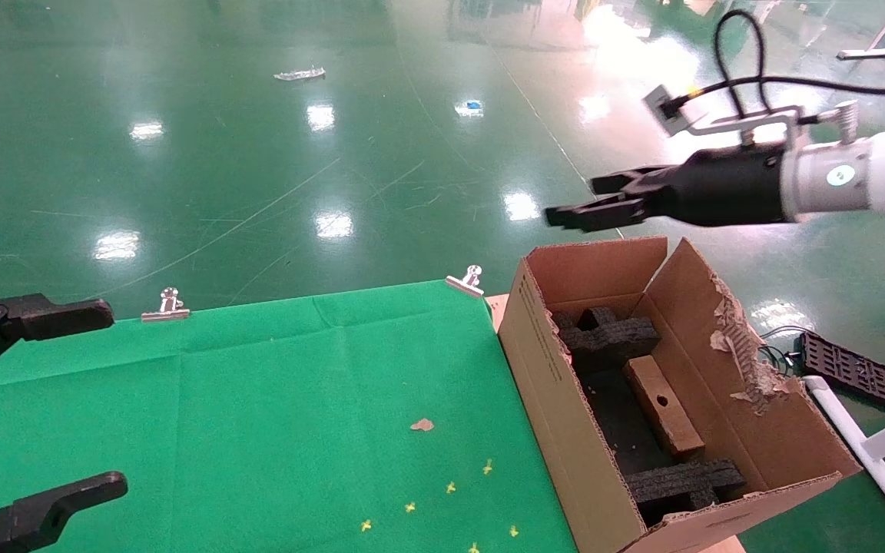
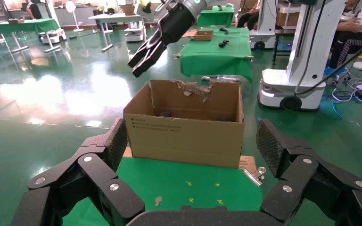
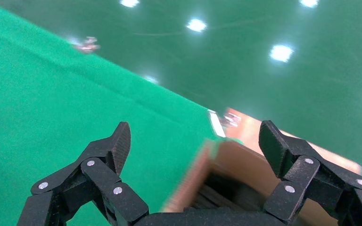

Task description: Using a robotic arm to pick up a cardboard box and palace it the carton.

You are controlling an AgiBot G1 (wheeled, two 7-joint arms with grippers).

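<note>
Right claw (image 1: 577, 201) hangs empty, fingers spread; below it the carton (image 1: 565, 399), the box (image 1: 664, 405) inside; left claw (image 1: 66, 399) spread, parked.

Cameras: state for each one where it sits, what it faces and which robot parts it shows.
Head: high, facing down at the table and carton; both end effectors show, left, right.
Left wrist: low over the table, facing the carton; own open fingers frame it.
Right wrist: above, facing down at the carton corner; own open fingers.
All share the carton.
</note>
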